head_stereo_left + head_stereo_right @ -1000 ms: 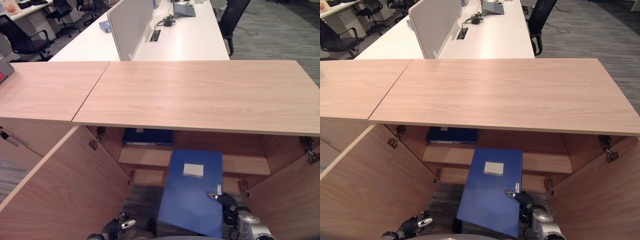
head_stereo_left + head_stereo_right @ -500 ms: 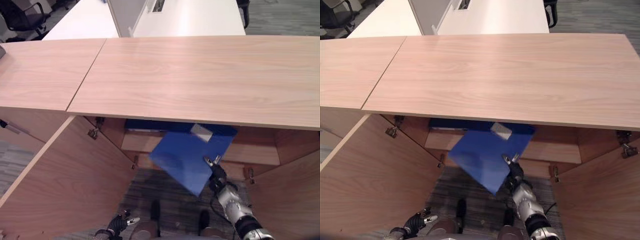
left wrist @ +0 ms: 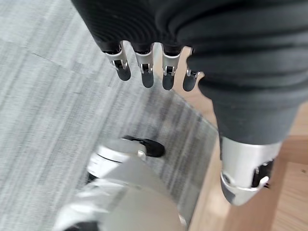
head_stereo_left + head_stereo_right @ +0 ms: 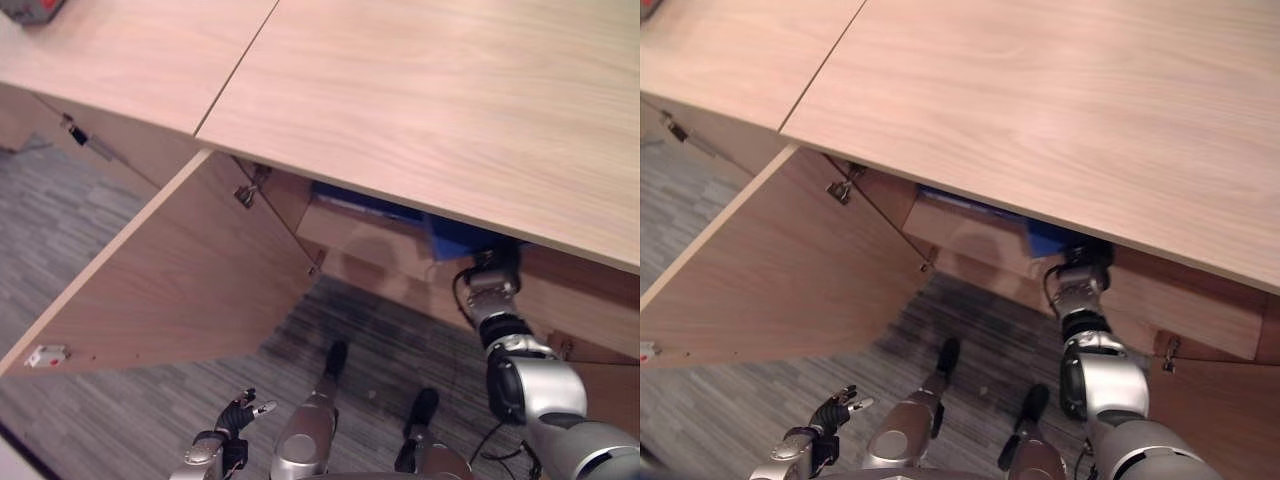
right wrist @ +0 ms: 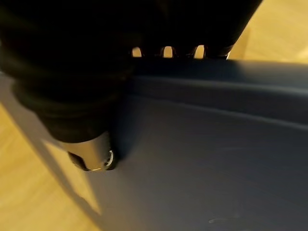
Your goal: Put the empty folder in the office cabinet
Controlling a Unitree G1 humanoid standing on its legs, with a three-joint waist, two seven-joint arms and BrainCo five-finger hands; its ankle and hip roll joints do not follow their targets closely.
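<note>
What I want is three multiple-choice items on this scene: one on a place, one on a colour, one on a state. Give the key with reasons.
1. Where is the folder?
A. On the floor
B. Inside the cabinet, under its wooden top
C. On a white desk

2. What colour is the folder?
A. Blue
B. Red
C. Green

3. The cabinet's left door is:
A. Shut
B. Missing
C. Swung open

Key:
1 B: only a corner of the folder shows, below the front edge of the top.
2 A: that corner is blue in both eye views, and so is the face in the right wrist view.
3 C: the door stands out over the grey carpet, with its hinge bared.
</note>
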